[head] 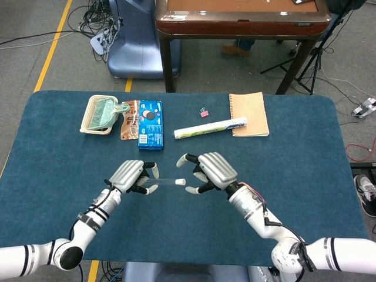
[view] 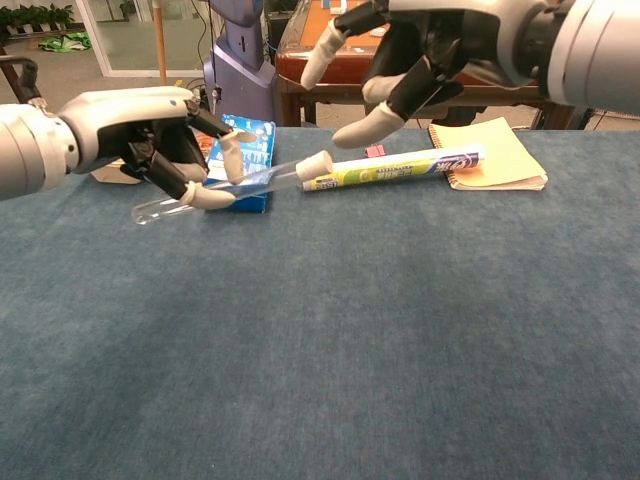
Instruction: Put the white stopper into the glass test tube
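My left hand (head: 130, 175) (view: 150, 140) pinches a clear glass test tube (head: 166, 181) (view: 215, 190) above the blue table, the tube lying nearly level. A white stopper (head: 180, 181) (view: 313, 165) sits in the tube's mouth at its right end. My right hand (head: 212, 170) (view: 440, 55) hovers just right of the stopper with its fingers spread, holding nothing and not touching it.
Along the table's far side lie a blue biscuit box (head: 150, 123), a brown wrapper (head: 128, 120), a basket with a green brush (head: 103, 113), a white-green tube (head: 210, 127), a tan notebook (head: 248, 113) and a pink binder clip (head: 204, 111). A wooden table (head: 241, 20) stands behind.
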